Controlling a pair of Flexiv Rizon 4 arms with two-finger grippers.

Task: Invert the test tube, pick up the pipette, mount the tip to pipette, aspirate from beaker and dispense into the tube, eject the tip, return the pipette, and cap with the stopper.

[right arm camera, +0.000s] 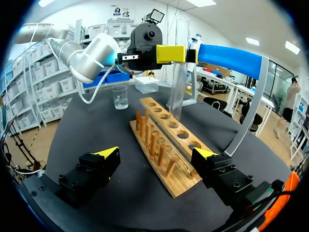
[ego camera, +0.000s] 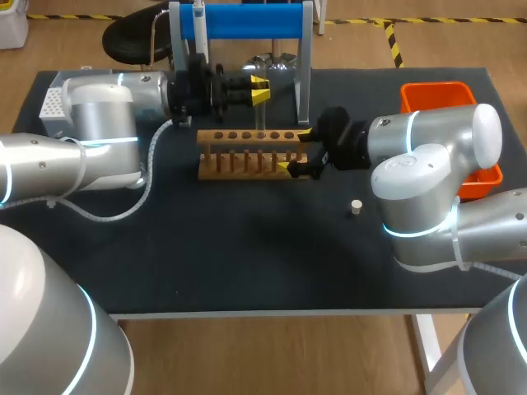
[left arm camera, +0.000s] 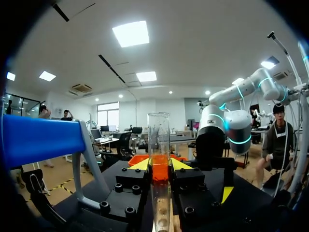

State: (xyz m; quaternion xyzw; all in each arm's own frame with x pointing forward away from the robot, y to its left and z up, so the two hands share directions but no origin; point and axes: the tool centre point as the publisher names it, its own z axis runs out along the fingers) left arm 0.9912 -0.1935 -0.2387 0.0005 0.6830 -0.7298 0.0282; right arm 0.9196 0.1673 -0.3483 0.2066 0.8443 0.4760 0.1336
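Left hand [left arm camera: 158, 164] clenched on the test tube [left arm camera: 159, 140], one yellow tip on each side of the glass. The tube stood upright with its open mouth up, above the fingers. Its lower end met one of the holes in the top board of the wooden rack [right arm camera: 159, 113]; how deep it sat could not be told. Right hand [right arm camera: 157, 153] released, fingers wide apart and straddling the near end of the rack. One finger stood clearly apart from the wood and the other just beside it. In the head view the left hand [ego camera: 259, 89] hung over the far side of the rack [ego camera: 247, 136] and the right hand [ego camera: 296, 151] sat at the rack's right end. Beaker [right arm camera: 119, 96] stood on the counter [ego camera: 247, 255] beyond the rack, with a clear plastic box [right arm camera: 147, 84] near it. Stopper [ego camera: 356, 207] stood alone on the counter near the right arm, well apart from the rack. Blue stand [ego camera: 247, 20] at the far edge; orange bin [ego camera: 436, 95] at the far right.
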